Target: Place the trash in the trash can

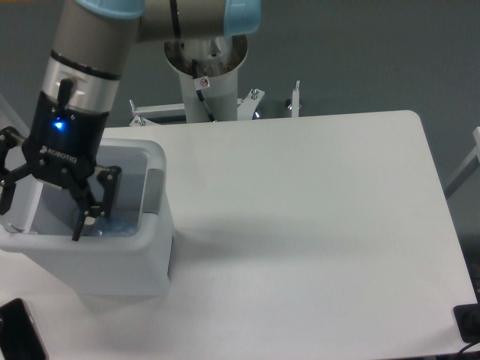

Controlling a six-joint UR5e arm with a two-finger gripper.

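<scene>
The trash can (112, 262) is a white bin with a grey front tab (152, 193) at the table's left side. My gripper (43, 212) hangs over its opening with the black fingers (84, 222) spread open and nothing between them. Inside the bin, just below the right finger, part of the trash shows: a clear plastic bottle (111, 224) lying at the bottom. The gripper body hides part of the bin's inside.
The arm's base column (206, 75) rises behind the table's back edge. A dark flat object (19, 334) lies at the front left corner and a black item (469, 322) sits at the right edge. The white table (315, 225) stretches to the right of the bin.
</scene>
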